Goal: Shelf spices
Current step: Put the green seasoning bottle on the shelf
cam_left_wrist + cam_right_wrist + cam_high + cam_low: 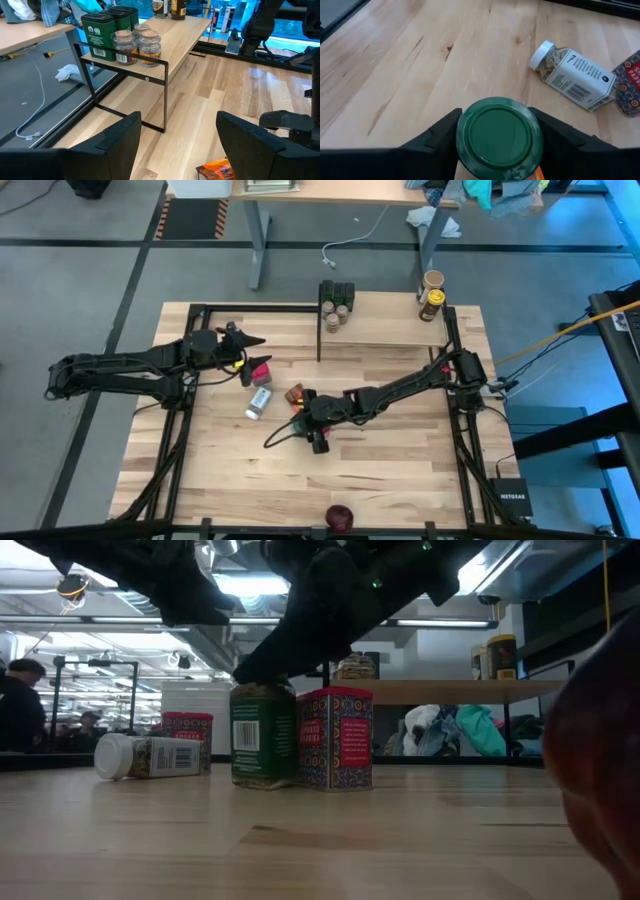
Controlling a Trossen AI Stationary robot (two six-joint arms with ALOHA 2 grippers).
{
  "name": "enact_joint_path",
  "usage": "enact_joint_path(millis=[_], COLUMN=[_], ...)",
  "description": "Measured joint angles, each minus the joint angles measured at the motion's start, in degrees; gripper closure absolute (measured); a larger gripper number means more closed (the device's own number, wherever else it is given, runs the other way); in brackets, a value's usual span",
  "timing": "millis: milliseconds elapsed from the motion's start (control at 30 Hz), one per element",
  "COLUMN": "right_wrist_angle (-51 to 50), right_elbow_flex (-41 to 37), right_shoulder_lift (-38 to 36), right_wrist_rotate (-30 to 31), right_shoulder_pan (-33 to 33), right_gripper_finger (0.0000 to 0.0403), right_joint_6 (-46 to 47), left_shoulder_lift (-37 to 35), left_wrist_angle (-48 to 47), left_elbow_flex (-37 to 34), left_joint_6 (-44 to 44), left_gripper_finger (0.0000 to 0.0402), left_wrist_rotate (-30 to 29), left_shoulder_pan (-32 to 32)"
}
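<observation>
— What is seen around the plank tabletop (400, 480)?
— A grey floor (80, 280) marked with dark lines, and a second desk (330, 190) on grey legs, with a white cable (345, 242) trailed beneath it.
— And farther off?
— Ceiling strip lights (250, 585) are seen, and crumpled cloths (450, 730) are piled in the distance. A person (20, 705) is seen at the far left.

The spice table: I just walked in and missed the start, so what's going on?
The right gripper is down on a green-lidded jar mid-table, fingers on either side of its lid. A white-capped bottle lies on its side nearby. The left gripper waits open near the shelf, which already holds several jars and tins.
</observation>
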Motion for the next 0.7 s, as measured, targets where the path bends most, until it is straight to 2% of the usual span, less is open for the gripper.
enact_joint_path(millis=[200, 400, 500, 700], right_wrist_angle=[0.05, -2.19, -3.44, -4.94], right_elbow_flex=[0.00, 1.30, 1.40, 1.46], right_shoulder_lift=[0.00, -0.50, -2.77, -9.91], right_wrist_rotate=[5.22, 6.18, 6.57, 11.17], right_shoulder_pan=[0.00, 0.00, 0.00, 0.00], right_gripper_finger=[0.0196, 0.0196, 0.0196, 0.0196], right_joint_6=[-0.53, -0.99, -1.76, -3.07], left_shoulder_lift=[0.00, 0.00, 0.00, 0.00], left_wrist_angle=[-0.01, 0.02, -0.02, -0.03], left_elbow_flex=[-0.02, 0.00, -0.02, -0.02], left_joint_6=[0.02, 0.02, 0.02, 0.04], left_gripper_finger=[0.0151, 0.0150, 0.0150, 0.0150], left_wrist_rotate=[0.00, 0.00, 0.01, 0.00], left_shoulder_pan=[0.00, 0.00, 0.00, 0.00])
